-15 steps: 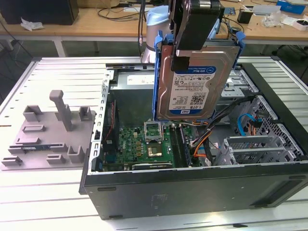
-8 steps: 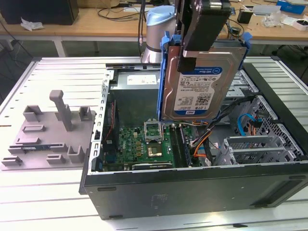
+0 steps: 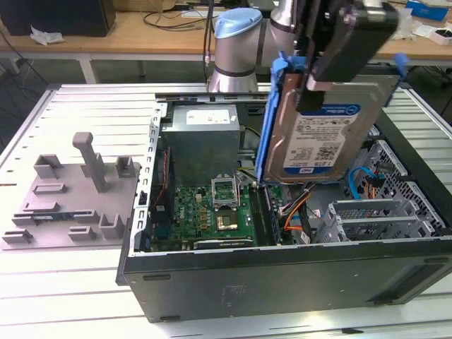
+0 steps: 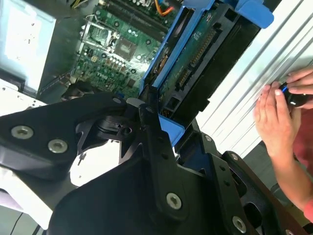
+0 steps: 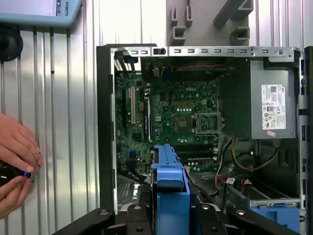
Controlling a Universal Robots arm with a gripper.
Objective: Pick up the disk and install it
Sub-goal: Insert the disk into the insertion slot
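The disk (image 3: 321,138), a silver-grey drive with a white-and-blue label in a bright blue carrier, hangs upright above the open computer case (image 3: 282,272). My gripper (image 3: 319,79) is shut on its upper edge. In both wrist views the disk shows edge-on: its blue carrier (image 5: 170,183) sits between my black fingers (image 5: 134,218), with the motherboard (image 5: 181,115) beyond it. In the second wrist view the drive's connector (image 4: 195,54) end faces the camera, and my gripper (image 4: 171,128) clamps the carrier's end.
A grey power-supply box (image 3: 205,138) sits at the case's back. Metal drive cages (image 3: 385,212) with cables occupy the exterior view's right. A grey fixture plate (image 3: 70,198) lies on the table at the left. A person's hands (image 5: 14,169) hold a small black device beside the case.
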